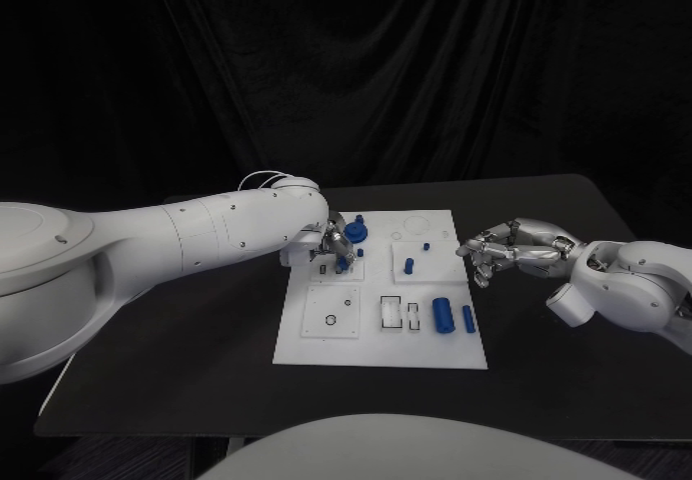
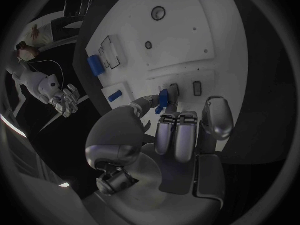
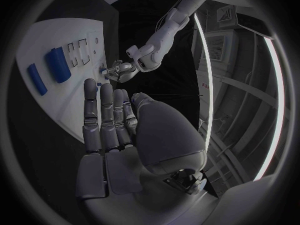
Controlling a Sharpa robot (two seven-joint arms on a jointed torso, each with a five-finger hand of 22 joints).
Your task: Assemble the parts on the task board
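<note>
The white task board (image 1: 378, 335) lies in the middle of the black table. My left hand (image 1: 332, 243) hovers over its far left corner and pinches a small blue part (image 2: 164, 98) between thumb and fingers, just above a pair of dark slots (image 2: 185, 88). A round blue knob (image 1: 356, 230) stands right beside that hand. A blue peg (image 1: 410, 266) stands upright in the board. A thick blue cylinder (image 1: 443, 314) and a thin blue bar (image 1: 469, 318) lie near the right edge. My right hand (image 1: 509, 252) floats off the board's right edge, fingers apart and empty.
Rectangular recesses (image 1: 401, 312) and a small ring hole (image 1: 330, 320) mark the board's near half. Bare black table (image 1: 173, 350) surrounds the board, and a dark curtain hangs behind it. My left forearm (image 1: 202, 235) stretches over the table's left side.
</note>
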